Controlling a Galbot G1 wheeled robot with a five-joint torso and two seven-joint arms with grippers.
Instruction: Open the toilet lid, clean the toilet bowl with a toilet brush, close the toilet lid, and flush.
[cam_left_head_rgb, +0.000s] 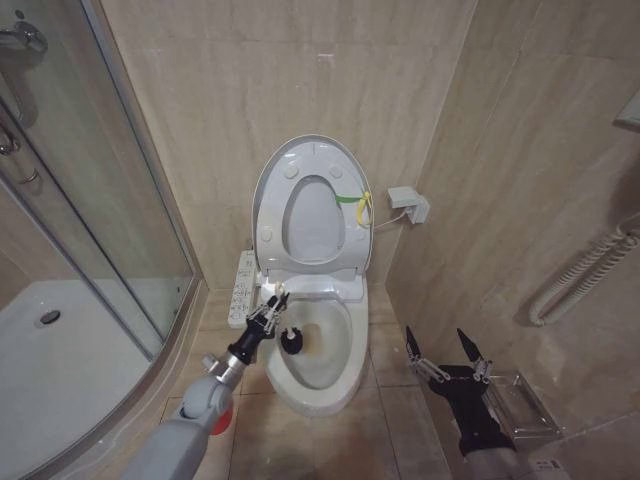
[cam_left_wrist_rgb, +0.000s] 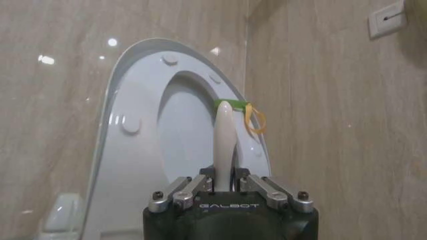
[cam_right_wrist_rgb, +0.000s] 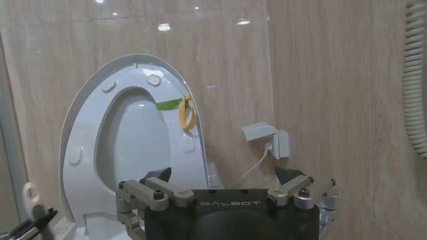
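Note:
The toilet lid (cam_left_head_rgb: 272, 205) stands raised against the wall with the ring seat folded up against it, a yellow-green strap (cam_left_head_rgb: 356, 200) at its edge. Below lies the open toilet bowl (cam_left_head_rgb: 340, 372). My left gripper (cam_left_head_rgb: 268, 313) hovers over the bowl's left rim, shut on the toilet brush handle (cam_left_wrist_rgb: 223, 135); the dark brush head (cam_left_head_rgb: 292, 341) sits inside the bowl. In the left wrist view the lid (cam_left_wrist_rgb: 130, 155) rises behind the left gripper (cam_left_wrist_rgb: 223, 181). My right gripper (cam_left_head_rgb: 447, 350) hangs open to the right of the bowl, holding nothing, and faces the lid (cam_right_wrist_rgb: 87, 130) in the right wrist view (cam_right_wrist_rgb: 225, 177).
A narrow button panel (cam_left_head_rgb: 243, 286) runs along the bowl's left side. The glass shower enclosure (cam_left_head_rgb: 80, 250) and its tray fill the left. A small wall box (cam_left_head_rgb: 410, 203) with a cable, a coiled hose (cam_left_head_rgb: 585, 272) and a clear plastic box (cam_left_head_rgb: 527, 405) are on the right.

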